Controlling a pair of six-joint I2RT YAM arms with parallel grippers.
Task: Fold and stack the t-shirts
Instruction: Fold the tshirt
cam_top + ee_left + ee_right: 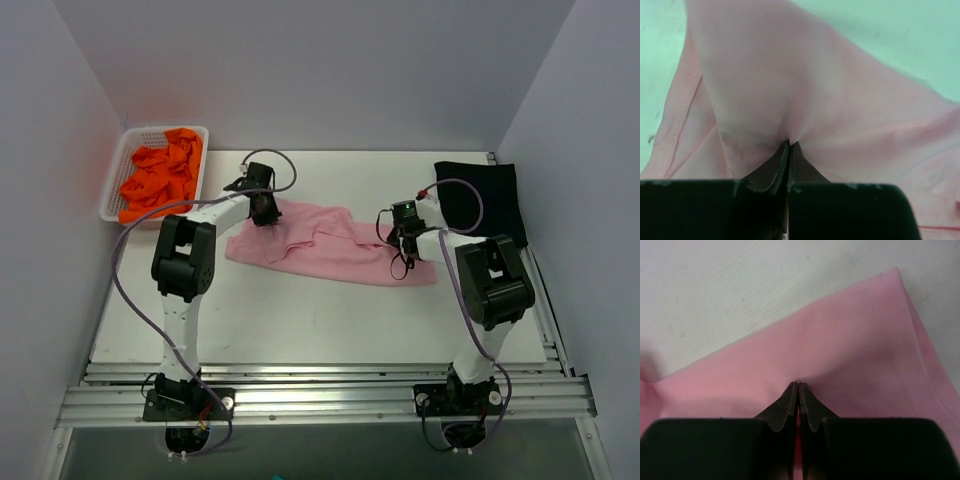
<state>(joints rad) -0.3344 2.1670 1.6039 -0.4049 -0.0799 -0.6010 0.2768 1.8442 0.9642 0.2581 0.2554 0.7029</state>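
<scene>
Pinching the light pink t-shirt with left gripper and right gripper both clenched on it, we judged it limp and best held by corners.

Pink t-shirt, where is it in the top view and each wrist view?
Top external: the pink t-shirt lies across the middle of the table, stretched between left tool and right tool.
Left wrist: pink t-shirt fills most of the picture, pinched by the left tool.
Right wrist: pink t-shirt covers the lower right, pinched by the right tool.
Shared landmark: the bare table beside it.
</scene>
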